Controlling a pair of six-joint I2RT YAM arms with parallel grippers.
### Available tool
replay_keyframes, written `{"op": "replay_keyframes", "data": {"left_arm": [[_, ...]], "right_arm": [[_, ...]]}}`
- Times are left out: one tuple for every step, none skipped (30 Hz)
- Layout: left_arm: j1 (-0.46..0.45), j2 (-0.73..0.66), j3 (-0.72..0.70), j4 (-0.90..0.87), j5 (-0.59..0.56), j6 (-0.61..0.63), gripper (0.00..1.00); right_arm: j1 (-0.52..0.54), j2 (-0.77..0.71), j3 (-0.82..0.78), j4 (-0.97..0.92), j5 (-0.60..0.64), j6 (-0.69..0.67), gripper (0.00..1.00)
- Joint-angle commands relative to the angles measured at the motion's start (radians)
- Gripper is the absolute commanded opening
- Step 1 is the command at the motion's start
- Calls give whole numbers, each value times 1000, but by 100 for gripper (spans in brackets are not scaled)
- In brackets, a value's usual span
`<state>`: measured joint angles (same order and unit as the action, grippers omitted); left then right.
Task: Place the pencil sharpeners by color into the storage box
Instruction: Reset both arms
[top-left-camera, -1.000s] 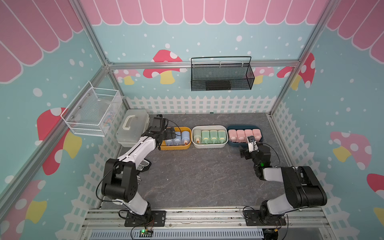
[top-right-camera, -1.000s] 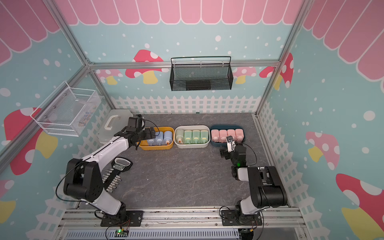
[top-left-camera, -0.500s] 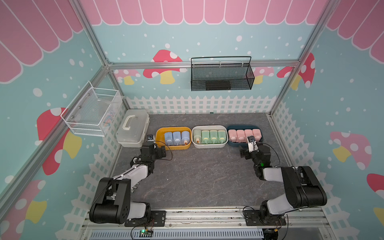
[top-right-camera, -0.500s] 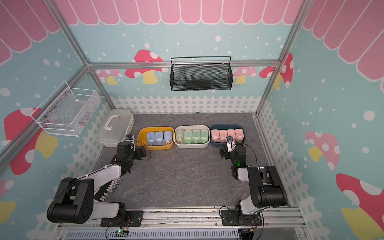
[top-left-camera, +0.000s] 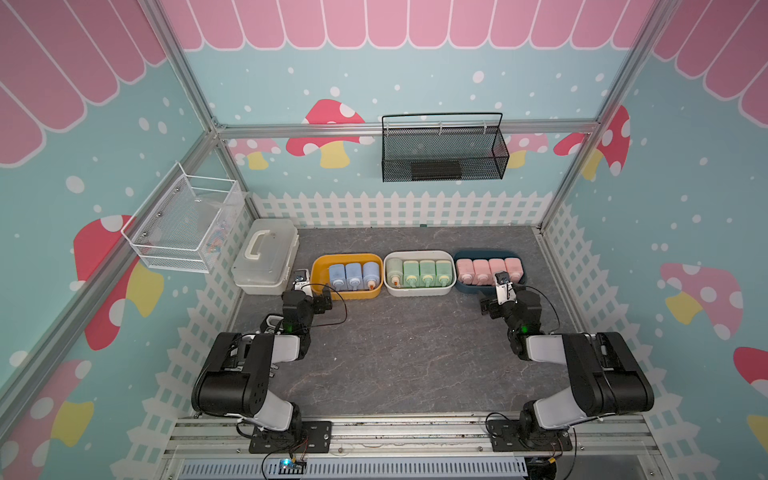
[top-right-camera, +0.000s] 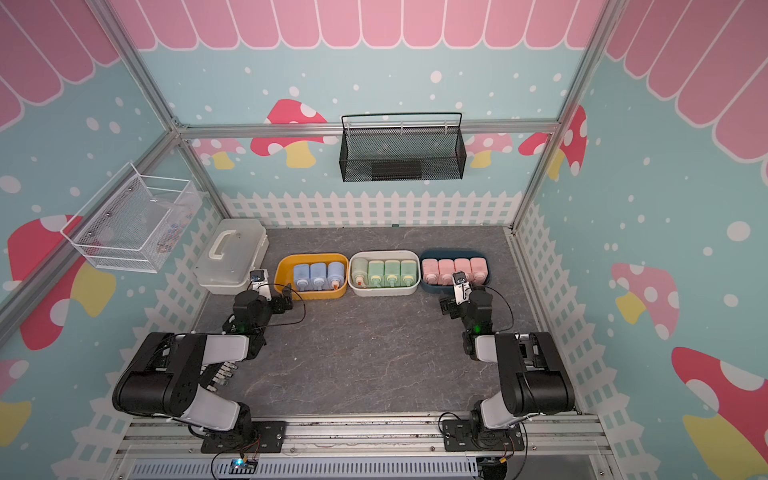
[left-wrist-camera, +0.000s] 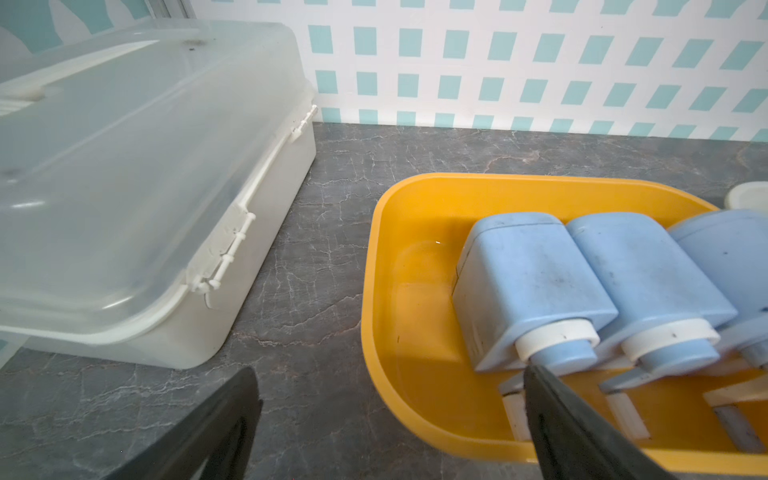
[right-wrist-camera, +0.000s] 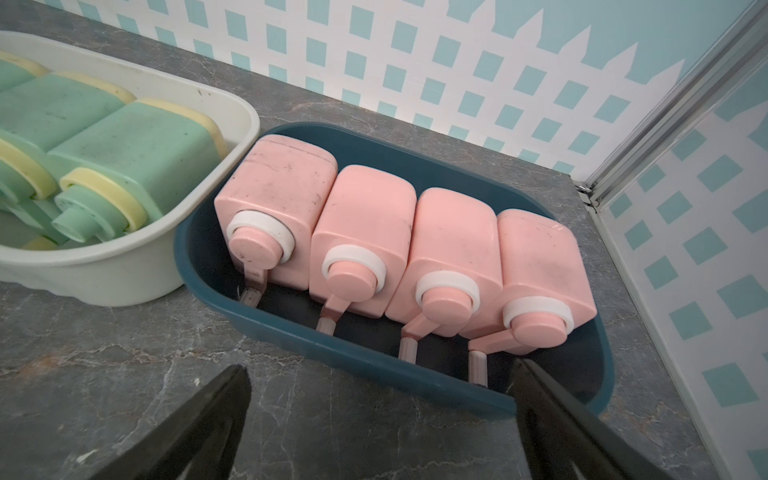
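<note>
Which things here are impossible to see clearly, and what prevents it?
Lidded case, left wrist view: the frosted lid hides its inside.
Third blue sharpener, left wrist view: cut off by the picture edge.
White wire basket, both top views: contents too small, blurred.
Black mesh basket, both top views: dark content too small.

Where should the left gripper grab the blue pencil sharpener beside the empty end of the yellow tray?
Probably the round nose of the blue pencil sharpener, coming from the arm-facing side of the yellow plastic tray. The nose juts out clear on both sides; the boxy body presses against the neighbouring blue sharpener.
</note>
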<state>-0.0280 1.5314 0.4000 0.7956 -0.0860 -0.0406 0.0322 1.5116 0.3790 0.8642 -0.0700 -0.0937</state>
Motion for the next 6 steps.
{"op": "replay_keyframes", "data": {"left_arm": [[11,-1,10,37,-11,-7,99],[11,-5,14,21,-9,-7,99],[12,11,4,72,-12,-6,99],[13,3,7,48,-12,-7,99],[13,-7,12,19,-8,-8,99],[12,4,6,55,-12,-6,99]], "right_arm": [[-6,11,2,2,-8,-2,99],[-9,13,6,-5,-13,3,99],[-11,10,7,-7,-16,3,99],[-11,8,5,-7,-16,5,99],[-12,6,4,-4,-16,2,99],[-12,4,0,0,-14,2,99]]}}
